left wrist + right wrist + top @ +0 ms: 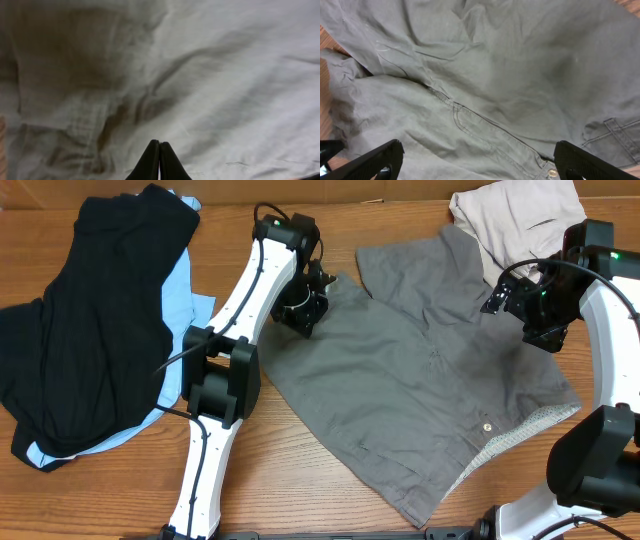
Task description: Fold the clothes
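Observation:
Grey shorts (420,390) lie spread flat across the middle of the table, waistband with a button (487,425) toward the front right. My left gripper (303,318) is over the shorts' far left leg edge. In the left wrist view its fingers (159,144) are pressed shut just above the wrinkled grey cloth (225,75), with nothing visible between them. My right gripper (545,330) hovers over the shorts' right side. In the right wrist view it (480,160) is wide open above the fly seam and button (551,172) of the shorts (495,65).
A black garment (100,320) lies over a light blue one (185,290) at the left of the table. A beige garment (515,215) is bunched at the far right corner, next to the right arm. Bare wood table (300,470) shows at the front.

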Tool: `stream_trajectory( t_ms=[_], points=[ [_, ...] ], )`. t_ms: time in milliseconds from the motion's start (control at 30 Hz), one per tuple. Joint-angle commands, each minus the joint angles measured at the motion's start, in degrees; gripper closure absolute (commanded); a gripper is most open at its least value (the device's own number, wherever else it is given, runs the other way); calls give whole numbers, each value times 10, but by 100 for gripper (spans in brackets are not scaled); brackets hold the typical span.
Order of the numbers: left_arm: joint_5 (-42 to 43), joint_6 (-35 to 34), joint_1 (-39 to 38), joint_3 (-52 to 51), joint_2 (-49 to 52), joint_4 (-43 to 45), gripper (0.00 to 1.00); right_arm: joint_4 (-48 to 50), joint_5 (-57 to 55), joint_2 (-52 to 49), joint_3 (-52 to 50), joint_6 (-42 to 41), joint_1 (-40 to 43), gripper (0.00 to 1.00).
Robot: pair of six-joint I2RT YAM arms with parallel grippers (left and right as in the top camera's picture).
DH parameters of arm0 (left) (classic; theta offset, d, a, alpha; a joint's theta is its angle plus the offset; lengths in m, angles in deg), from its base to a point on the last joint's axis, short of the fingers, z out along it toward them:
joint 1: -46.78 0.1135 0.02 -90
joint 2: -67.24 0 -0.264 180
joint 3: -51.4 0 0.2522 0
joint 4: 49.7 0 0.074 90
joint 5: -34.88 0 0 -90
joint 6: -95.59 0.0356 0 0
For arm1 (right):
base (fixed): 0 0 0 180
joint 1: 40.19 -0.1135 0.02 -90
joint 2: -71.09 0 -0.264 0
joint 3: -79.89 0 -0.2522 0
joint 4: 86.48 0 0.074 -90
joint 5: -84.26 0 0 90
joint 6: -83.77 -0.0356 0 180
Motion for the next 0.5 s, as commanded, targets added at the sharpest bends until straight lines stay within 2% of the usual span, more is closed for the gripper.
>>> stream_trajectory(
  t_ms=[0, 133, 267, 333, 467],
  points=[
    [-18, -18, 6, -41, -5, 13, 96, 4, 1, 0, 2, 5, -3, 0],
    [-38, -46, 5, -89, -5, 37, 96, 2, 1, 0, 2, 5, -3, 0],
    [-117, -154, 14, -130, -5, 49, 96, 0, 0, 0, 2, 7, -8, 0],
    [-146, -186, 28, -153, -5, 49, 96, 4, 0, 0, 2, 7, -14, 0],
    [-157, -187, 63, -193, -5, 51, 95, 16, 0, 0, 2, 7, -29, 0]
  ],
)
